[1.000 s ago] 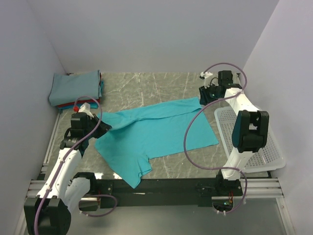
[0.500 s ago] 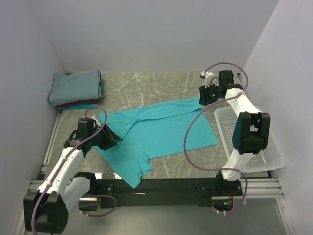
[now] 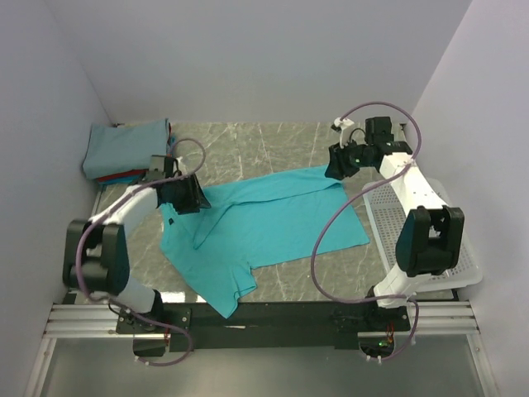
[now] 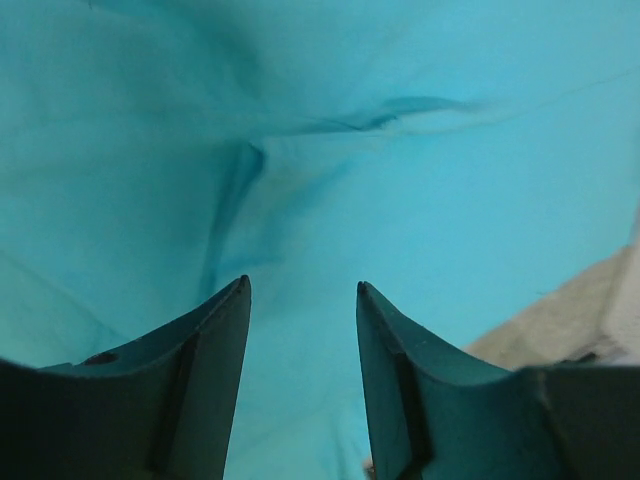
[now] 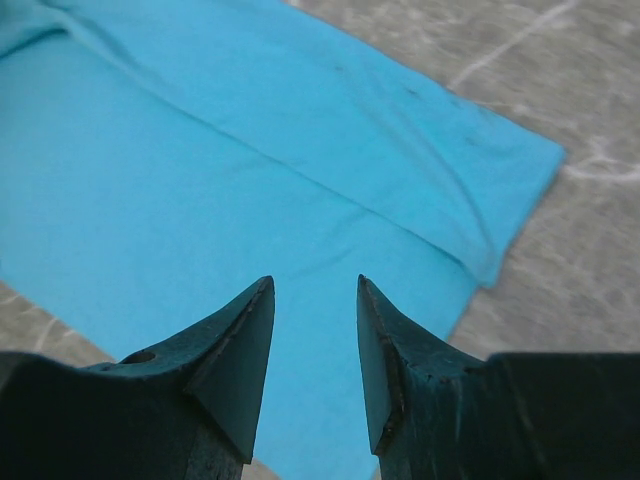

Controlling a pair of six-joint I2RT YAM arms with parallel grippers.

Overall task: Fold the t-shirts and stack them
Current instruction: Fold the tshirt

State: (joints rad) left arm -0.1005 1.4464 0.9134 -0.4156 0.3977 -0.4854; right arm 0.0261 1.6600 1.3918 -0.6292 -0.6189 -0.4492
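A bright turquoise t-shirt (image 3: pixel 273 223) lies spread across the middle of the marble table, its left sleeve folded in over the body. My left gripper (image 3: pixel 192 197) hovers at the shirt's upper left edge, open, with only turquoise cloth (image 4: pixel 400 200) below its jaws (image 4: pixel 302 285). My right gripper (image 3: pixel 335 165) is open above the shirt's far right corner, and nothing sits between its fingers (image 5: pixel 315 280) but the shirt (image 5: pixel 200 150) underneath. Folded t-shirts are stacked (image 3: pixel 126 149) at the back left, a dusty grey-blue one on top with red and teal edges beneath.
A white mesh basket (image 3: pixel 459 265) stands along the right edge beside the right arm. Walls close in the table on the left, back and right. Bare marble (image 3: pixel 248 141) shows behind the shirt and at its near right (image 3: pixel 331 277).
My left gripper went from shut to open and let go of the shirt's left part, which now lies folded inward. That arm swung back and to the right. The right gripper shifted slightly left.
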